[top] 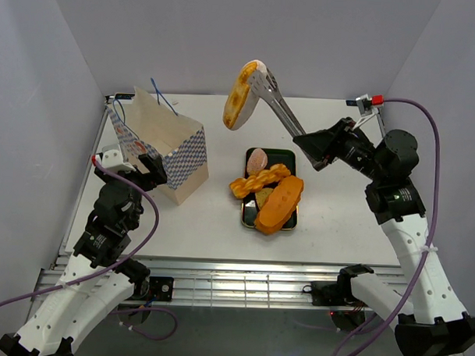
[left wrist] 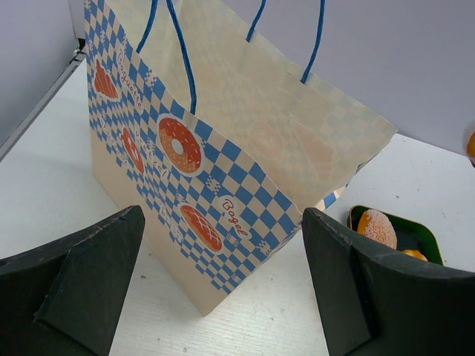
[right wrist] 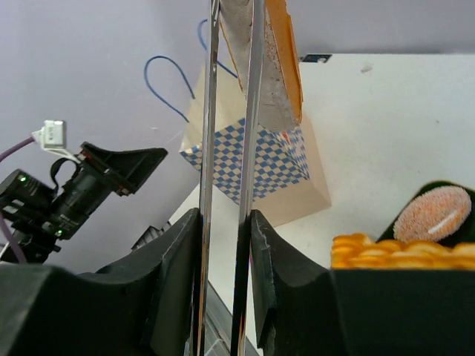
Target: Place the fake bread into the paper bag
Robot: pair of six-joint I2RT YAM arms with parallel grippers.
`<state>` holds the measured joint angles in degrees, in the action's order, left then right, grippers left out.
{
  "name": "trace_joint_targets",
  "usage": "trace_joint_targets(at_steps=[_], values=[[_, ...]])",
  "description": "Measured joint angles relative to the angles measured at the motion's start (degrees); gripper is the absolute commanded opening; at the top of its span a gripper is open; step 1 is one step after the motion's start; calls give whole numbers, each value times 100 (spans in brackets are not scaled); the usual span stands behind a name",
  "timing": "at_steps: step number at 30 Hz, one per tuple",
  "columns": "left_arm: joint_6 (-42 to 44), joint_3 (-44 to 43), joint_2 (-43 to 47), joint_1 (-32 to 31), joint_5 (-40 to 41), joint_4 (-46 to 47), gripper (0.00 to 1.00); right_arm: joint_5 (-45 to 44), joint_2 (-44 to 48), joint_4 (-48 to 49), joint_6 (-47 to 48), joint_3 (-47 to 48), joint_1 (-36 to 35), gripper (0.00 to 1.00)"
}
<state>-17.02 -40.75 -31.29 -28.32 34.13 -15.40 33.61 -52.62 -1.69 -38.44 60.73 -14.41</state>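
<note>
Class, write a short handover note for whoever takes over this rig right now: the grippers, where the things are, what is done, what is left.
The left gripper is open, beside the near side of the paper bag, not clamping it.
The right gripper is shut on the tongs, which pinch an oval bun in the air, between bag and tray.
The tray holds the round slice, braided twist and long loaf.
Done: one bun lifted. Whether the bag already holds bread cannot be seen.
Left: carry the bun over the bag's open top, release it, then fetch the rest.
</note>
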Motion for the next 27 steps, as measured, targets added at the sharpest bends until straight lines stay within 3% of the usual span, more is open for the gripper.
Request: trace_joint_targets(at_steps=[11, 27], values=[[2, 0, 0, -4, 101, 0, 98, 203, -544, 271, 363, 697, -922, 31], [2, 0, 15, -4, 142, 0, 98, -271, -2347, 118, 931, 2546, -2317, 32]])
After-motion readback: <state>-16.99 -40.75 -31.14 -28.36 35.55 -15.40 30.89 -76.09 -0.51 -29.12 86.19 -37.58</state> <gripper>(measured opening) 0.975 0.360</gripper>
